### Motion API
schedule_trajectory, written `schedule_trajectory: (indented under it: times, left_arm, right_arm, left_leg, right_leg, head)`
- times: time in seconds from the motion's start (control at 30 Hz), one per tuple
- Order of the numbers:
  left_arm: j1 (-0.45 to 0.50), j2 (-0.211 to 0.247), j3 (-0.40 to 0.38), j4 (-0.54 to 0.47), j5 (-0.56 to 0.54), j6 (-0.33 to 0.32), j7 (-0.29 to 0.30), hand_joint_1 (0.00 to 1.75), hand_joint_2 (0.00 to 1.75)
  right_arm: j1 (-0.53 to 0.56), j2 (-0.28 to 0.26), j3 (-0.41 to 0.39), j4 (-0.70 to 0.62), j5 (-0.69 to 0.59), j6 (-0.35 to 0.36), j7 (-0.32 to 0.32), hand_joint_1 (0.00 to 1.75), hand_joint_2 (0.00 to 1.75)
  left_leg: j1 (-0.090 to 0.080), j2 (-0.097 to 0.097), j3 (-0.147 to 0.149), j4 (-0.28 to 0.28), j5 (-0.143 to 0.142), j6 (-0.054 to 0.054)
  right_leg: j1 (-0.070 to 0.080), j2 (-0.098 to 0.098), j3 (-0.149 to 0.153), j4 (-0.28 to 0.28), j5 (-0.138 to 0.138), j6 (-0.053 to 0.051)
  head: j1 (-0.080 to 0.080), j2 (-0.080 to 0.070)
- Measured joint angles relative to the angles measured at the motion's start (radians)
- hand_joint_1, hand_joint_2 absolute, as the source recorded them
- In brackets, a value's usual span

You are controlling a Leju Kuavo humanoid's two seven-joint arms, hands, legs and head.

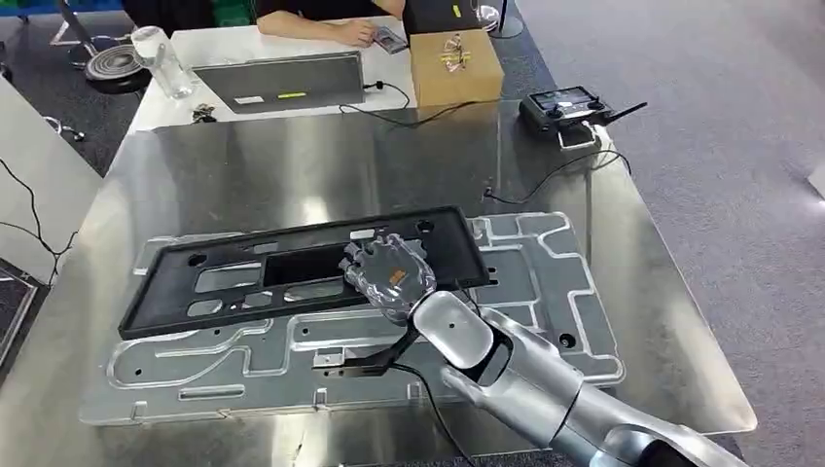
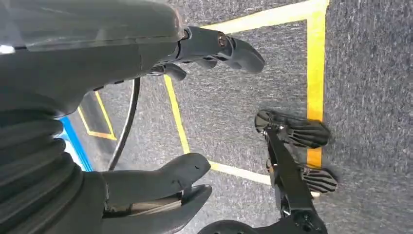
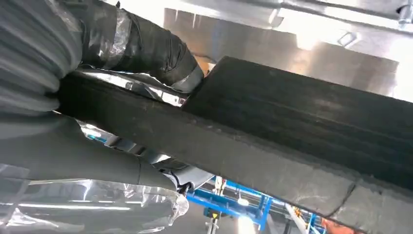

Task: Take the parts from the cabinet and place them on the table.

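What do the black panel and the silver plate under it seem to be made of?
Black panel: matte, dull, no glare; its edge looks fibrous in the right wrist view, so probably moulded plastic or fibreboard. Silver plate: likely bare metal, perhaps aluminium, with a satin sheen and pressed grooves.

Right arm reaches forward; right hand (image 1: 389,275) grips the black panel (image 1: 292,272) edge, fingers over top. Left hand (image 2: 160,122) hangs, fingers apart, holding nothing.
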Motion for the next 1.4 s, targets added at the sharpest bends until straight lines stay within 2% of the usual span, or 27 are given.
schedule_trajectory:
  times: [0.13,0.23,0.37,0.4,0.57,0.67,0.7,1.17,1.4]
  left_arm:
    - [0.001,0.000,0.000,0.000,0.002,0.003,0.002,0.00,1.75]
    - [0.000,0.000,0.000,0.000,0.003,0.003,0.002,0.00,1.75]
    - [0.000,0.000,0.000,0.000,0.008,0.002,0.004,0.00,1.75]
    - [0.000,0.000,0.000,0.000,0.011,0.000,0.005,0.00,1.75]
    - [0.001,0.009,0.000,0.000,0.018,-0.040,0.013,0.00,1.75]
    - [0.002,0.017,0.000,0.000,0.017,-0.040,0.014,0.00,1.75]
    - [0.002,0.018,0.000,0.000,0.017,-0.040,0.014,0.00,0.00]
    - [0.001,0.017,-0.001,0.000,0.021,-0.010,0.011,0.00,0.00]
    - [0.001,0.017,-0.002,0.000,0.021,-0.017,0.026,0.00,0.00]
  right_arm:
    - [0.024,-0.002,0.000,0.019,-0.004,-0.006,-0.008,1.75,1.75]
    - [0.044,-0.002,0.006,0.039,-0.004,-0.015,-0.012,1.75,1.75]
    - [0.049,-0.002,0.006,0.055,-0.005,-0.017,-0.012,1.75,1.75]
    - [0.051,0.000,0.008,0.063,-0.007,-0.016,-0.012,0.00,0.00]
    - [0.060,0.021,0.016,0.101,-0.016,-0.019,-0.021,0.00,0.00]
    - [0.061,0.032,0.018,0.114,-0.018,-0.021,-0.021,0.00,0.00]
    - [0.061,0.035,0.019,0.117,-0.018,-0.021,-0.021,0.00,0.00]
    - [0.055,0.042,0.019,0.117,-0.018,-0.046,-0.009,0.00,0.00]
    - [0.055,0.037,0.016,0.110,-0.018,-0.081,-0.009,0.00,0.00]
  left_leg:
    - [0.000,0.000,0.008,-0.013,-0.006,-0.004]
    - [0.000,0.000,0.008,-0.014,-0.006,-0.005]
    - [0.000,0.000,0.009,-0.014,-0.005,-0.011]
    - [0.000,0.000,0.009,-0.014,-0.005,-0.011]
    - [-0.001,0.000,0.011,-0.013,-0.005,-0.011]
    - [-0.002,0.000,0.012,-0.012,-0.005,-0.011]
    - [-0.002,0.000,0.012,-0.012,-0.005,-0.011]
    - [-0.003,0.000,0.013,-0.010,-0.005,-0.011]
    - [-0.003,0.000,0.013,-0.010,-0.005,-0.011]
  right_leg:
    - [0.001,0.000,0.001,0.000,-0.003,-0.005]
    - [0.002,0.000,0.002,0.000,-0.003,-0.005]
    - [0.002,-0.001,0.003,0.001,-0.003,-0.005]
    - [0.001,-0.002,0.005,0.001,-0.003,-0.005]
    - [0.000,-0.002,0.007,0.001,-0.003,-0.005]
    - [0.000,-0.002,0.008,0.001,-0.003,-0.005]
    - [0.000,-0.002,0.009,0.001,-0.003,-0.005]
    - [-0.001,-0.002,0.010,0.000,-0.002,-0.004]
    - [-0.001,-0.002,0.010,0.001,-0.002,-0.004]
  head:
    - [0.000,0.000]
    - [0.000,0.000]
    - [0.000,0.000]
    - [0.000,0.000]
    - [0.000,0.000]
    - [0.000,0.000]
    - [0.000,0.000]
    - [0.000,0.000]
    - [0.000,0.000]
